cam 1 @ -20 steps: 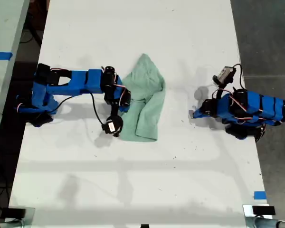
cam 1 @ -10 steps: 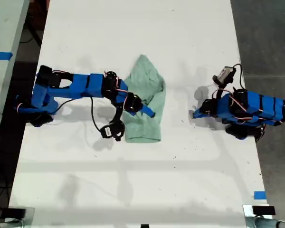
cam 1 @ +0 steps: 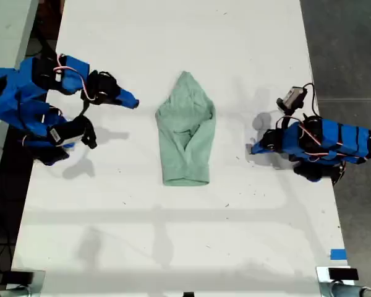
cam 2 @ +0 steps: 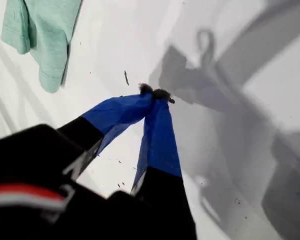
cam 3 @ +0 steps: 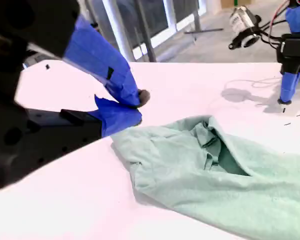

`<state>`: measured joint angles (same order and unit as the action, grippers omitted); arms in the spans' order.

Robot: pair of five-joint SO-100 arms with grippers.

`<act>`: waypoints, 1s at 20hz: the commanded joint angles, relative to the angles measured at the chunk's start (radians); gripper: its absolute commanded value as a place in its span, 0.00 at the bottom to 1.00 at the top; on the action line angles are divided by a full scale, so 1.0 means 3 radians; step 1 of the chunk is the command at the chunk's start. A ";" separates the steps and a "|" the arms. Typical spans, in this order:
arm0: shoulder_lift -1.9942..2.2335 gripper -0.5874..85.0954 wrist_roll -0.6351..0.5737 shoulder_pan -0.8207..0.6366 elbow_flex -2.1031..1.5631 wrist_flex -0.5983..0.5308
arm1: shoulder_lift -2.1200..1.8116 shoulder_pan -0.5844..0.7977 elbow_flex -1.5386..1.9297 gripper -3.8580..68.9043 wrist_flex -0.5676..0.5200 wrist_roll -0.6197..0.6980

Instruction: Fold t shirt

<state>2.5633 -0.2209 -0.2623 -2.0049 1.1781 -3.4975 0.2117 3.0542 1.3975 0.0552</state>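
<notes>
The t shirt [cam 1: 185,133] is pale mint-green and lies in a narrow folded strip at the table's middle, pointed end away from the exterior view's bottom. My second gripper [cam 1: 131,103] is shut and empty. It hangs raised at the exterior view's left, apart from the shirt's edge. In its own wrist view the second gripper [cam 3: 137,107] hovers just short of the t shirt [cam 3: 215,170]. My first gripper [cam 1: 252,149] is shut on nothing, low over the table at the exterior view's right. The first wrist view shows its tips [cam 2: 155,93] together, with the t shirt [cam 2: 40,35] some way off.
The white table [cam 1: 173,235] runs the length of the exterior view. Grey floor lies past its right edge and a second surface with blue tape [cam 1: 1,72] past its left. Another blue tape mark [cam 1: 338,253] sits near the exterior view's bottom right corner.
The second arm let go of the shirt and drew back, raised, to the exterior view's left. The shirt now lies narrower and straighter. The first arm has not moved.
</notes>
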 commanded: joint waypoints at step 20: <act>0.3467 0.07 0.1069 0.0072 -0.3958 -0.0358 | -0.0041 -0.0031 0.0061 0.05 0.0010 -0.0010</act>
<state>3.5972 0.0782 -0.2393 -3.1845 1.0677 -3.4975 0.2117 3.0542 1.3975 0.0552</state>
